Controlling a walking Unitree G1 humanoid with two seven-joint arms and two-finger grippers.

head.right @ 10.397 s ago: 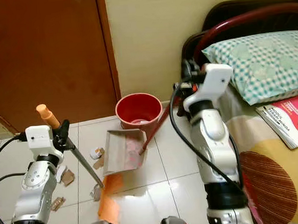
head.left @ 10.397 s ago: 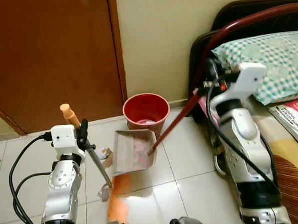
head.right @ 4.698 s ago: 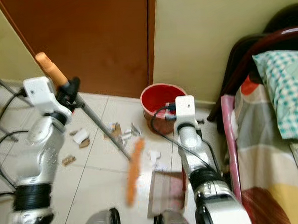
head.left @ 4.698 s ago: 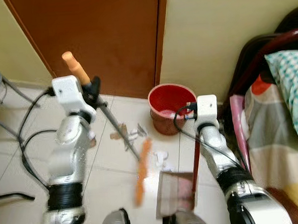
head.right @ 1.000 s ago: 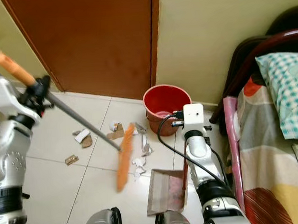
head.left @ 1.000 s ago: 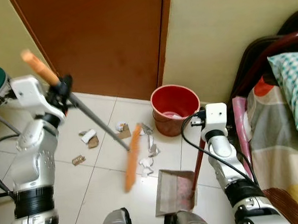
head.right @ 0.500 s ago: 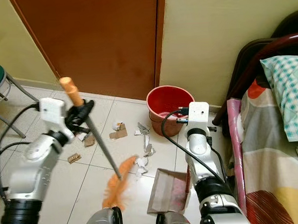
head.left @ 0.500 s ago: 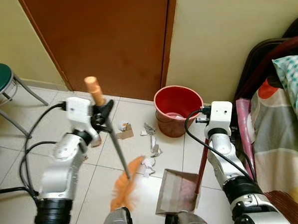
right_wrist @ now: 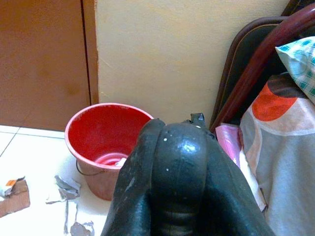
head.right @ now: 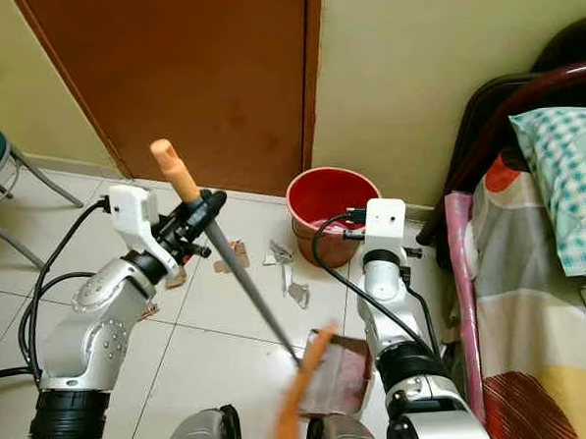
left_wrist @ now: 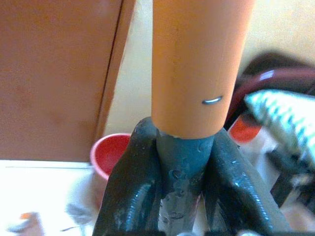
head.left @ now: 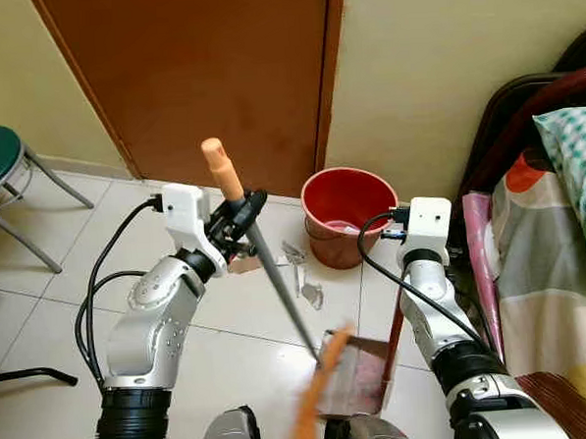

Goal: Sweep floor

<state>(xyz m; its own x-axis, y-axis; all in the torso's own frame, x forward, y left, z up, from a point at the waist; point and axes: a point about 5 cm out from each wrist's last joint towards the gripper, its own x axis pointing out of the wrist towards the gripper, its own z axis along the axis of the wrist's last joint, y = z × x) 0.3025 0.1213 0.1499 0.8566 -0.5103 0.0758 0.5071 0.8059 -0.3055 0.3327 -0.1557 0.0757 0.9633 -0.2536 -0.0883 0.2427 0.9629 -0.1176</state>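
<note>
On the tiled floor before the red bucket point(head.left: 343, 210), the left gripper point(head.left: 241, 207) clamps the broom point(head.left: 277, 294), its orange head at the dustpan point(head.left: 355, 377). The right gripper point(right_wrist: 177, 182) is closed around the dustpan's handle; paper scraps point(head.left: 301, 283) lie near the bucket.

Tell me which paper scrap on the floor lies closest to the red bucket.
The pale torn scrap just left of the red bucket, near its base. The brown cardboard piece lies farther left, toward the door.

2 silver arms, white wrist blocks, black cables, black-fingered hands.
</note>
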